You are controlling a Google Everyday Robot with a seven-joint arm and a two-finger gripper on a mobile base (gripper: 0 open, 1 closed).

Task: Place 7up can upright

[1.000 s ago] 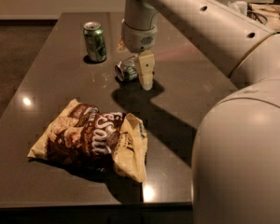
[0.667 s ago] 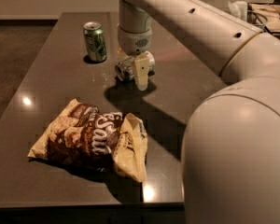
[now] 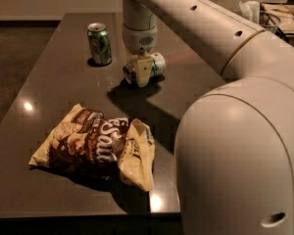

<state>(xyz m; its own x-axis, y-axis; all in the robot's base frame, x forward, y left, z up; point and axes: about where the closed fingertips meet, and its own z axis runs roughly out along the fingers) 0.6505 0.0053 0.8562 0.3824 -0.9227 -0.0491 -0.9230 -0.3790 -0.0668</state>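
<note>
The 7up can (image 3: pixel 157 64) is pale silvery with green markings. It lies on its side on the dark table (image 3: pixel 63 77), towards the far middle. My gripper (image 3: pixel 142 70) hangs straight down from the arm and is set over the can's middle, covering part of it. The can's two ends show to the left and right of the gripper.
A mostly green can (image 3: pixel 99 43) stands upright to the left of the gripper. A brown and yellow chip bag (image 3: pixel 98 143) lies nearer the front edge. My arm's large shoulder (image 3: pixel 235 155) fills the right foreground. A cluttered surface (image 3: pixel 277 13) lies at the far right.
My gripper has moved left along the lying 7up can, from its right end to over its middle. The can, the green can and the chip bag have stayed in place.
</note>
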